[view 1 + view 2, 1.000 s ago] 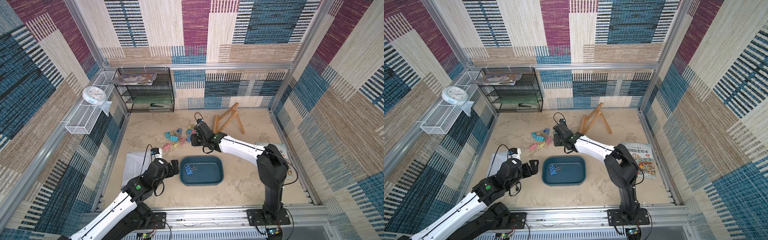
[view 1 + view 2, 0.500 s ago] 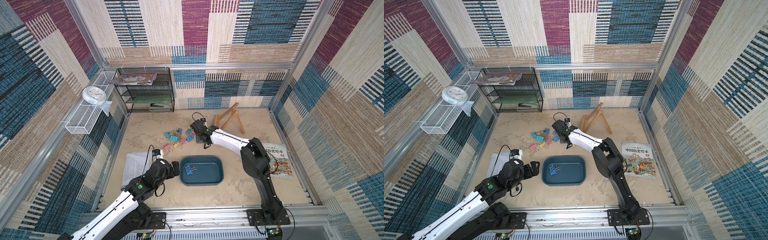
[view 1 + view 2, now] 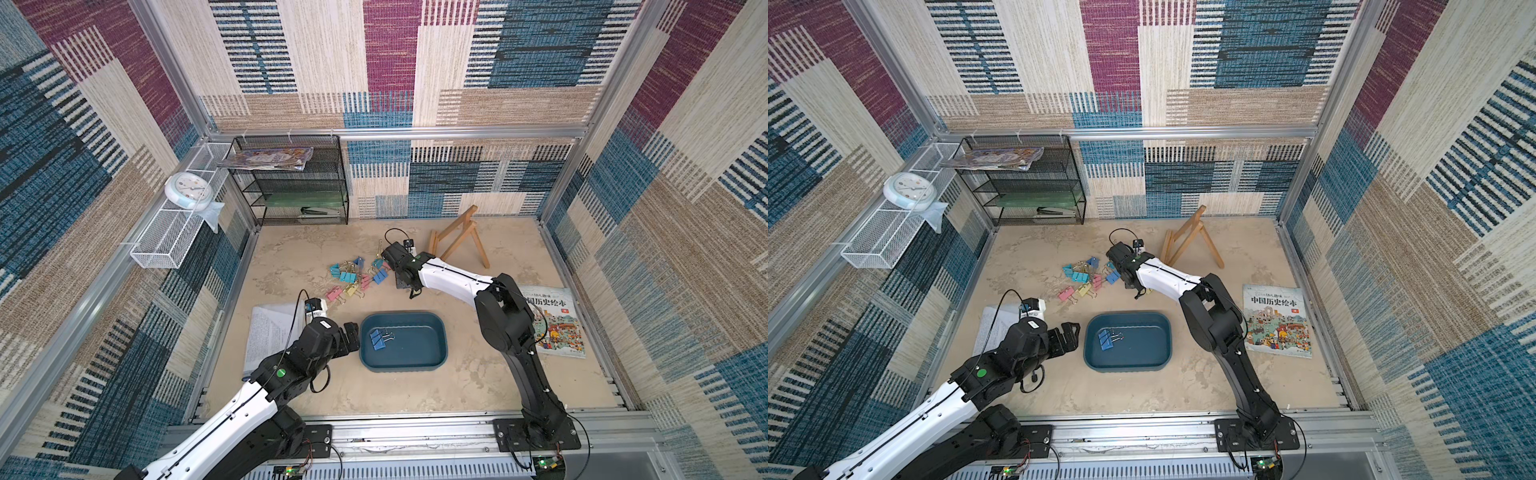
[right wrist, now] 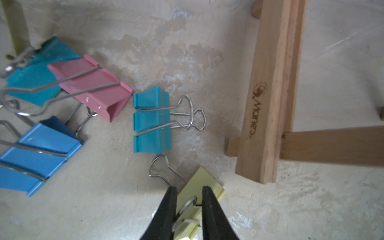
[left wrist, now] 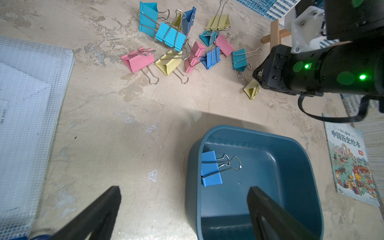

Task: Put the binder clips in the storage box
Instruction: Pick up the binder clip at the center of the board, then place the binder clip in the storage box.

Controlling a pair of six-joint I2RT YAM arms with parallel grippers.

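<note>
Several pastel binder clips point(image 3: 353, 276) point(image 3: 1084, 278) lie in a loose pile on the beige floor behind the storage box point(image 3: 419, 349) point(image 3: 1142, 349), a shallow dark teal tray. One blue binder clip point(image 3: 377, 337) point(image 5: 211, 168) lies inside the box near its left wall. My right gripper point(image 4: 189, 193) point(image 3: 413, 293) is at the pile's right edge, closing around the wire handle of a yellow binder clip point(image 4: 204, 179) point(image 5: 252, 90) that rests on the floor. My left gripper point(image 5: 184, 190) point(image 3: 351, 332) hangs open and holds nothing at the box's left rim.
A wooden easel point(image 3: 457, 243) lies just behind my right gripper. A picture book point(image 3: 552, 320) lies to the right of the box, and a mesh document pouch point(image 3: 270, 332) to its left. A black mesh rack point(image 3: 291, 183) stands at the back left wall.
My right arm has reached in to the right edge of the pile and its jaws are closing around the yellow clip's handle. The left arm has hardly moved.
</note>
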